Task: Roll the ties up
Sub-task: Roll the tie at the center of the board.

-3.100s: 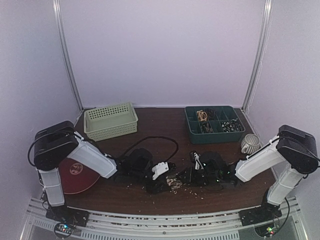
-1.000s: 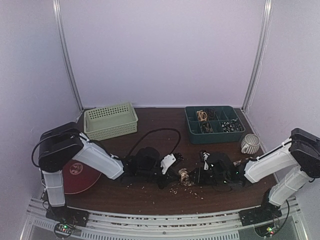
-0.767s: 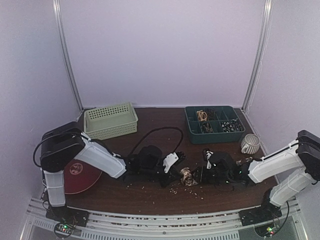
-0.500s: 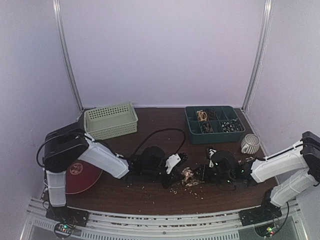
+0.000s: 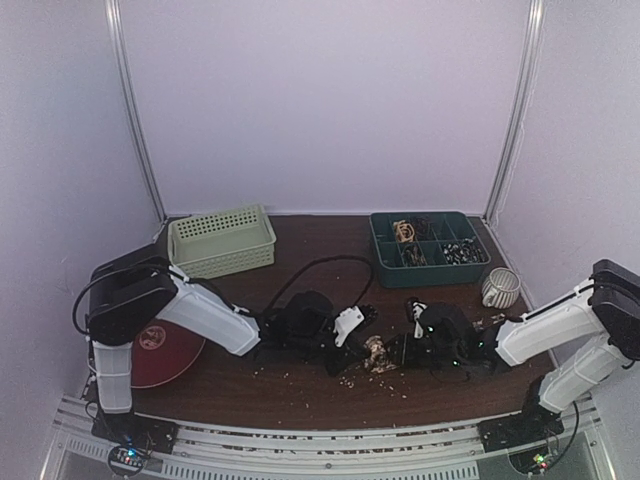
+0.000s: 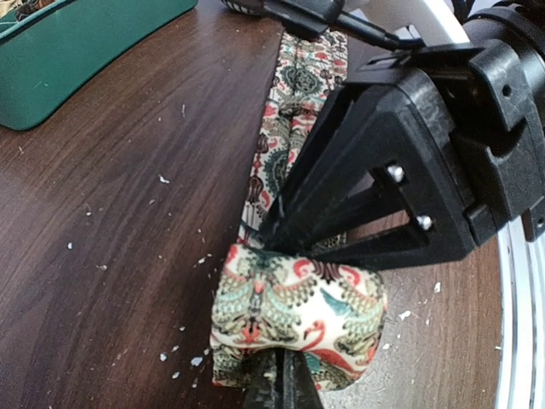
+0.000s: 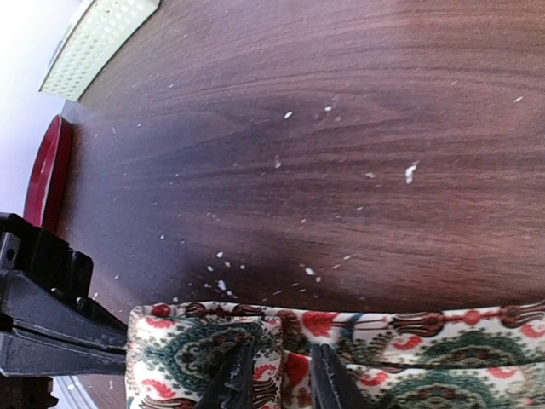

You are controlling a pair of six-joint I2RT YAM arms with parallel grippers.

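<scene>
Wooden table, crumb-strewn: tie front-centre between left gripper and right gripper; basket, organiser, mug and plate well apart. Left wrist: jaws pinched shut on the tie's roll, right gripper crowding behind. Right wrist: jaws nip the tie's strip; bare wood beyond.

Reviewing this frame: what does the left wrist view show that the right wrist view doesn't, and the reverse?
Only the left wrist: the green organizer tray. Only the right wrist: the pale basket and the red plate. Both: the rolled tie, gripped by the left fingers and the right fingers, on the crumb-dotted table.
</scene>
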